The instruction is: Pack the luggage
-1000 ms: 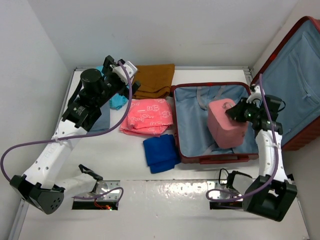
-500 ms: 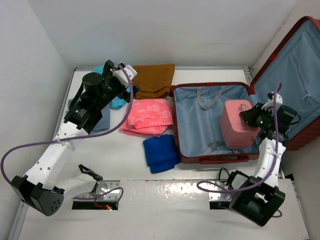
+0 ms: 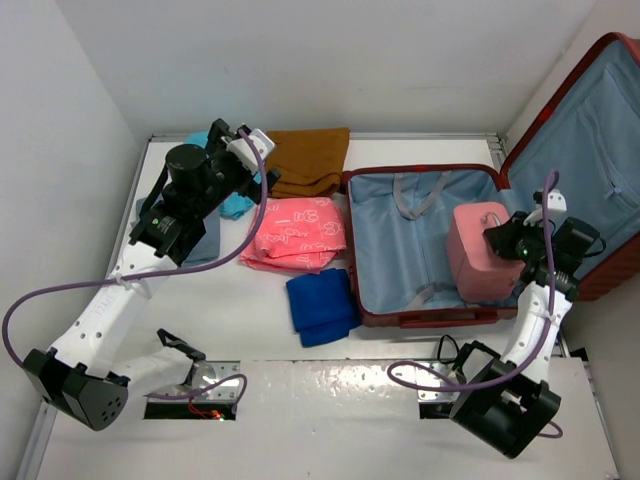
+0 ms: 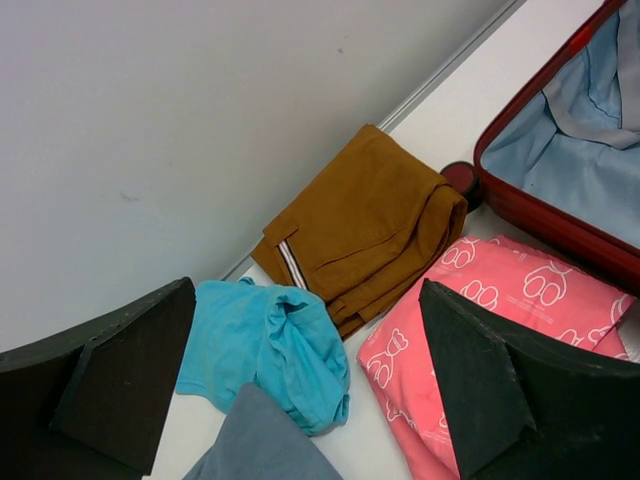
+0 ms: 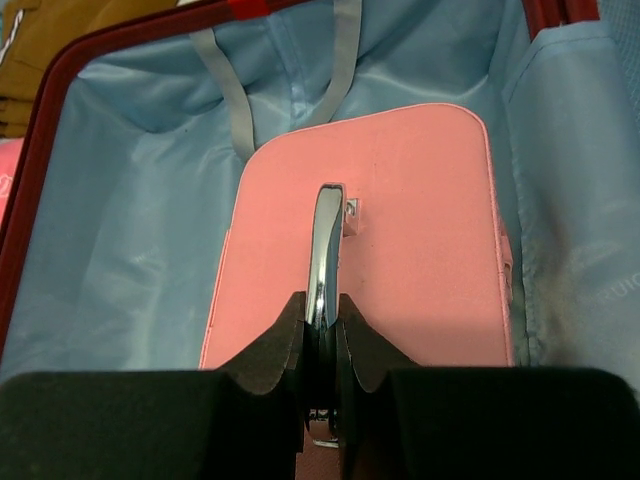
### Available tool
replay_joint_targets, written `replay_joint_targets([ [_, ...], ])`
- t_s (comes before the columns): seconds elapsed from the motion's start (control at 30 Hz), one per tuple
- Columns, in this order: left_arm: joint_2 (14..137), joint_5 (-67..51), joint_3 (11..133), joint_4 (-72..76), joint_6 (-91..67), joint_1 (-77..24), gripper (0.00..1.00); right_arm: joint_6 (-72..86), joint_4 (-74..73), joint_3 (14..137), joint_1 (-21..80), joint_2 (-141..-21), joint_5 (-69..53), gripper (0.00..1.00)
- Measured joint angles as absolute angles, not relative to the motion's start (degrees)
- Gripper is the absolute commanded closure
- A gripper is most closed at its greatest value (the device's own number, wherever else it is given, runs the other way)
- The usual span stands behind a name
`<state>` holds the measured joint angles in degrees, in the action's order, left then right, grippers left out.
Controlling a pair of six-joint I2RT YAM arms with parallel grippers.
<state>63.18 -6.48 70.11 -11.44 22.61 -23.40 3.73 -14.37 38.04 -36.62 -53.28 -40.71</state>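
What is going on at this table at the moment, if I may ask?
The right gripper is shut on the metal handle of a small pink case, holding it inside the open red suitcase, near its right wall. The left gripper hangs open above a turquoise top. That top, a brown garment, a pink patterned cloth and a blue towel lie beside the suitcase, none packed yet.

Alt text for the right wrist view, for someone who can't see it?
The right gripper, jaws shut, holds the metal handle of a pink case inside the open red luggage with grey-blue lining. At top left, brown folded cloth shows.
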Motion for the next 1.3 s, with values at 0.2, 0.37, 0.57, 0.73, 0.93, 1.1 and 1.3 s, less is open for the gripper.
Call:
replay_joint_targets([
  [0.2,63.68,-6.61,70.11,-11.18,22.61,-23.4,0.0,1.89,-16.34,38.04,-36.67,-53.28,-40.51,1.0],
  [0.37,63.68,-6.61,70.11,-11.05,22.61,-23.4,0.0,-0.58,-17.5,38.09,-36.73,-53.28,-39.4,0.74],
  [0.57,63.94,-7.01,70.11,-11.03,22.61,-23.4,0.0,-3.36,-22.06,38.89,-36.99,-53.32,-37.1,0.4],
  [0.73,64.07,-7.29,70.08,-11.03,22.61,-23.4,0.0,-4.05,-25.56,40.64,-36.99,-53.34,-36.03,0.24],
  [0.93,64.07,-7.73,69.47,-10.7,22.61,-23.4,0.0,-3.6,-27.11,45.41,-36.99,-53.28,-37.12,0.27],
  [1.1,64.12,-7.7,69.08,-10.15,22.46,-23.4,0.0,-2.15,-25.76,48.8,-36.97,-52.8,-40.27,0.63],
  [1.3,69.36,-8.34,75.13,-17.26,20.27,-22.98,0.18,3.44,-24.34,49.58,-35.2,-52.07,-48.27,0.44],
])
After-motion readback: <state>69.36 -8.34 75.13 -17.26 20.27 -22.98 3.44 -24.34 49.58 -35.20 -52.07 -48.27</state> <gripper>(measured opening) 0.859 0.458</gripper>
